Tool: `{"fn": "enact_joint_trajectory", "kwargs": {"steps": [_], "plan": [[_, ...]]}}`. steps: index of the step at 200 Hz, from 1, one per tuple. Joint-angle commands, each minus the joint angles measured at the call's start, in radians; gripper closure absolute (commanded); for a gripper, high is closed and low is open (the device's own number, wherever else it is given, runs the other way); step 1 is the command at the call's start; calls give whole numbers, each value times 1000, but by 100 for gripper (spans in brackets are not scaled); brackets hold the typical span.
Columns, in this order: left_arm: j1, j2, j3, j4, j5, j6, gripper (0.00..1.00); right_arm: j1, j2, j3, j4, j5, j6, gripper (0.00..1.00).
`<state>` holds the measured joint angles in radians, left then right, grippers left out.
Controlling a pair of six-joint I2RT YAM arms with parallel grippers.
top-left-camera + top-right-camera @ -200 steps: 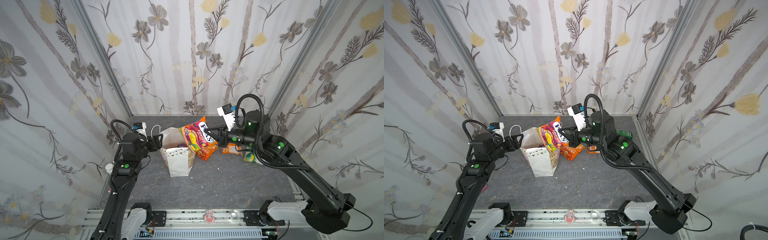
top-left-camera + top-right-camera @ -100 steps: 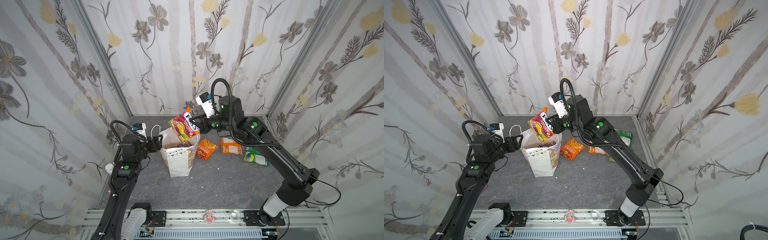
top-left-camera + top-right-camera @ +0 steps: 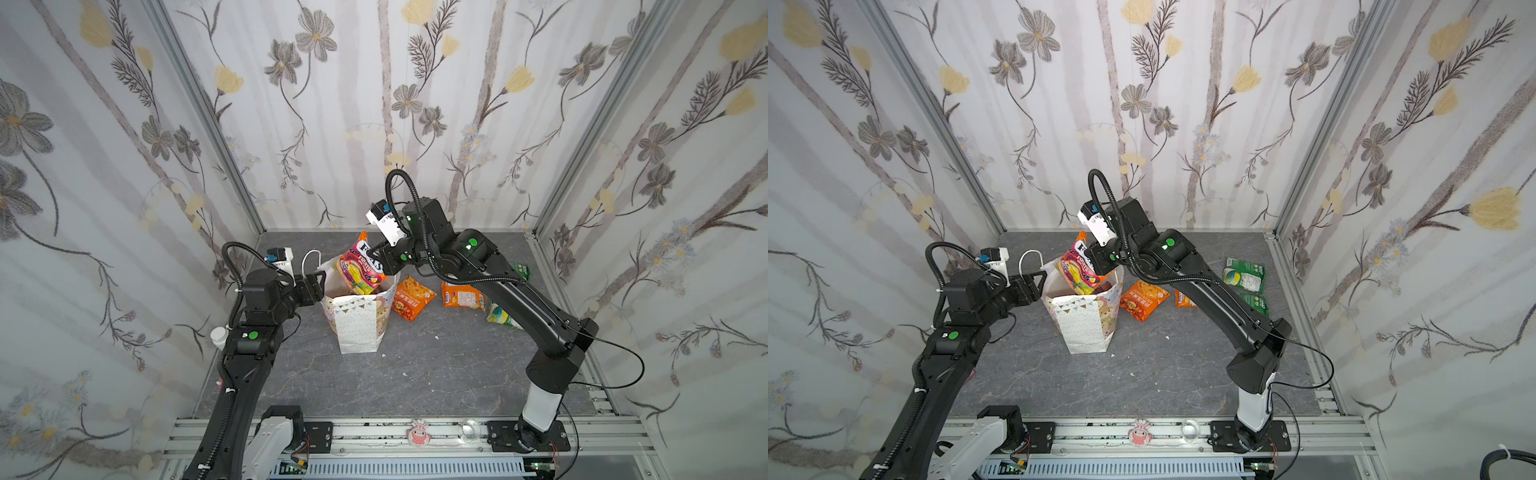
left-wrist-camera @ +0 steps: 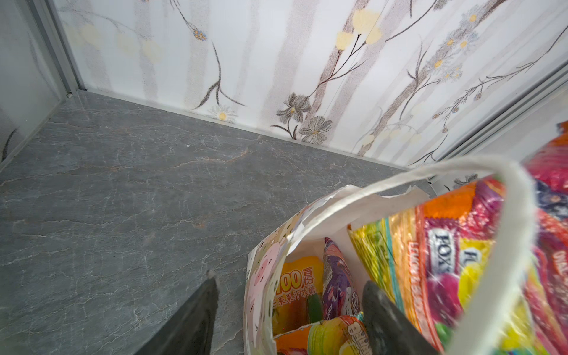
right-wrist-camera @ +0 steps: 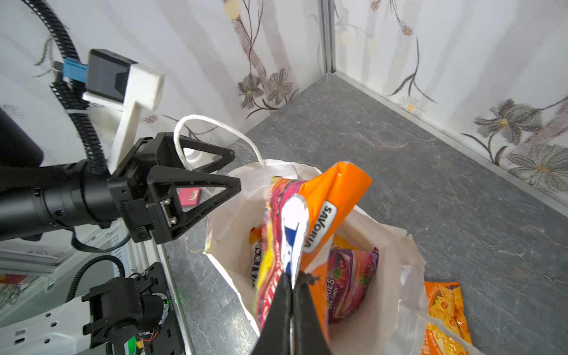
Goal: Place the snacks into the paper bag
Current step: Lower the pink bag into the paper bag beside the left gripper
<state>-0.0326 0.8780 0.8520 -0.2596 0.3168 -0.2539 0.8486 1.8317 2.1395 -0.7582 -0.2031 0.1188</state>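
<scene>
Both top views look down from high above the near edge, taking in the grey marbled tabletop [image 3: 415, 374], the tall white dotted paper bag [image 3: 357, 328] left of centre. Both wrist cameras sit close, peering into that bag's open mouth from opposite sides.

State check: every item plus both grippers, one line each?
paper bag: upright, mouth open, partly filled.
FOX'S candy bag: lifted, lower end inside the bag's mouth.
right gripper: shut on the FOX'S candy bag.
left gripper: open, straddling the bag's rim.
purple packet: inside the bag.
orange packet: on the table, beside the bag.
second orange packet: on the table.
green packets: on the table, outside.
</scene>
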Motion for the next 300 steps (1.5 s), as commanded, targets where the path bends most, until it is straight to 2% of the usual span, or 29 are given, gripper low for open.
{"fn": "enact_joint_trajectory", "kwargs": {"steps": [1, 91, 163, 241, 272, 300], "plan": [[2, -1, 3, -2, -17, 10, 26, 0, -4, 16, 12, -15, -43, 100], [2, 5, 4, -6, -32, 10, 26, 23, 50, 28, -20, -28, -66, 100], [2, 7, 4, -6, -27, 13, 26, 53, 125, 38, 28, -79, -37, 100], [2, 9, 3, -4, -29, 14, 26, 64, 203, 71, 9, -75, -22, 100], [2, 10, 4, -4, -28, 15, 26, 65, 224, 73, 17, -29, -15, 100], [2, 10, 4, -4, -27, 16, 26, 65, 241, 95, -12, 44, -22, 90]]}}
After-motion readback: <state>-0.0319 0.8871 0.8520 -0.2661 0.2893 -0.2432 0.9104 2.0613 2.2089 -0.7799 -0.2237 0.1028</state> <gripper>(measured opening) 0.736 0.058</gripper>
